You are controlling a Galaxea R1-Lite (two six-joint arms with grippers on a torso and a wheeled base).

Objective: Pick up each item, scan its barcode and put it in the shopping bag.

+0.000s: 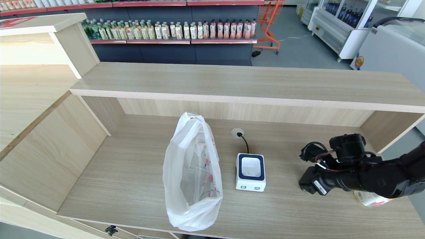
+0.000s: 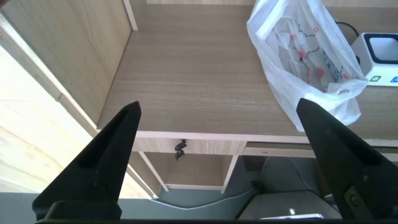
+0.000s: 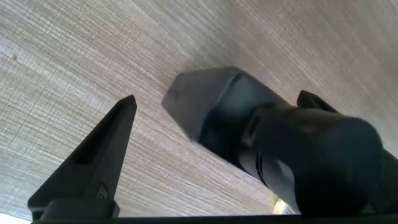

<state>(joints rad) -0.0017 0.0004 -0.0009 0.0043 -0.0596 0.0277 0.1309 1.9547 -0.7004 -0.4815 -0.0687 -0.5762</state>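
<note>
The white plastic shopping bag (image 1: 192, 172) sags open on the desk (image 1: 126, 179) just left of the scanner (image 1: 250, 172), red print showing, though its contents cannot be made out. Well right of the scanner, a cream, red-labelled container (image 1: 368, 199) sits half hidden under the right arm (image 1: 382, 179). The right gripper (image 3: 217, 96) has its fingers spread with a blurred dark shape (image 3: 249, 143) between them, and the left gripper (image 2: 219, 106) has its fingers released and empty.

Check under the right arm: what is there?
A round, pale-labelled item peeks out beneath the arm, at the right end of the counter. The arm covers most of it, so what it is cannot be told.
</note>
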